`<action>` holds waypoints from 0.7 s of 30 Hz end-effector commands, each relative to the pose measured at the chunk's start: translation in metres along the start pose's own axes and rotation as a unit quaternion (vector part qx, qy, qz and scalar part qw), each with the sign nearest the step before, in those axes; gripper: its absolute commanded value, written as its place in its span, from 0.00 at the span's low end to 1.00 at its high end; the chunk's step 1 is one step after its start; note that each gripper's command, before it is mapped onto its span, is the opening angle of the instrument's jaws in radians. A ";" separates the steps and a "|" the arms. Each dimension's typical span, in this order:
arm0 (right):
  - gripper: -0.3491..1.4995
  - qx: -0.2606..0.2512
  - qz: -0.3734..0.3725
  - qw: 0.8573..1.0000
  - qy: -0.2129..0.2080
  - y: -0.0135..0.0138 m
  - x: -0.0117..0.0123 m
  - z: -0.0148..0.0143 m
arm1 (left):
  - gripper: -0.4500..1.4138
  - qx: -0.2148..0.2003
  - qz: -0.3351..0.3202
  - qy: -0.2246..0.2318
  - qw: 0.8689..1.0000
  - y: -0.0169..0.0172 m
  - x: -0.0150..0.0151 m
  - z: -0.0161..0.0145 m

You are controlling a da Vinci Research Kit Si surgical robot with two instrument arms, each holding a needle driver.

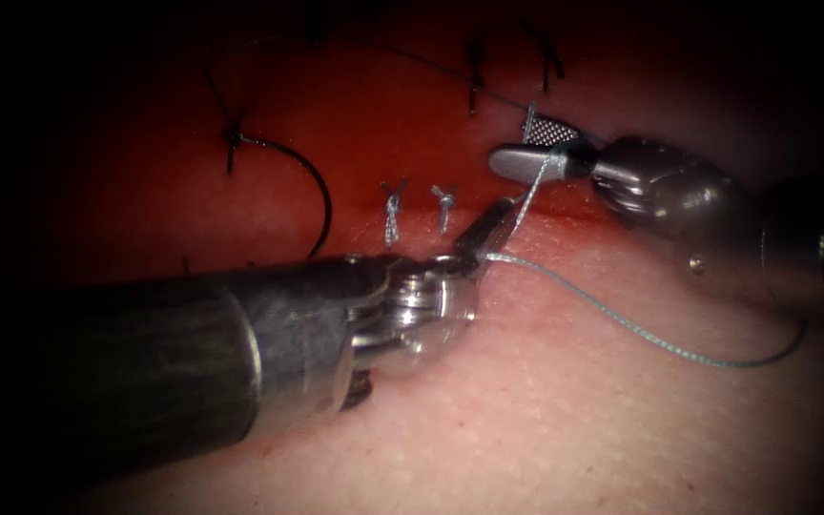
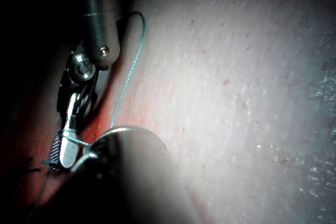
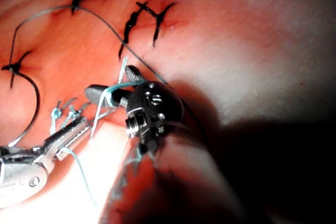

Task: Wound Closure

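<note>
My left tool (image 1: pixel 493 227) reaches in from the lower left, its slim jaws shut on the pale thread (image 1: pixel 622 324) just below the right tool. The right tool (image 1: pixel 533 145) stands with jaws open, and the thread is wound around its lower jaw (image 1: pixel 517 162); it holds nothing between them. The same wrap shows on the right tool (image 2: pixel 62 148) in the left wrist view and on the right tool (image 3: pixel 113 85) in the right wrist view. Neither tool holds the curved needle (image 1: pixel 319 195), which lies on the tissue (image 1: pixel 565 429) to the left of the pale knots.
Two pale knots (image 1: pixel 391 205) with short ends sit in the red fluid near the cut. Dark stitches (image 1: pixel 474 76) cross the tissue further back. The needle's long thread curves off to the right (image 1: pixel 774 358). The left tool's thick shaft (image 1: pixel 145 353) covers the lower left.
</note>
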 end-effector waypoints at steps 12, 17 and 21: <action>0.00 -0.010 0.009 1.000 -0.009 -0.0019 -0.0008 0.0014 | 0.00 -0.002 0.000 0.004 1.000 0.0000 0.0002 0.0008; 0.00 -0.011 0.001 1.000 0.012 -0.0031 -0.0004 0.0004 | 0.00 -0.004 -0.001 0.004 1.000 -0.0004 -0.0003 0.0008; 0.00 -0.014 -0.057 0.998 0.036 -0.0052 0.0004 -0.0016 | 0.00 -0.009 -0.006 0.006 1.000 -0.0016 -0.0015 0.0009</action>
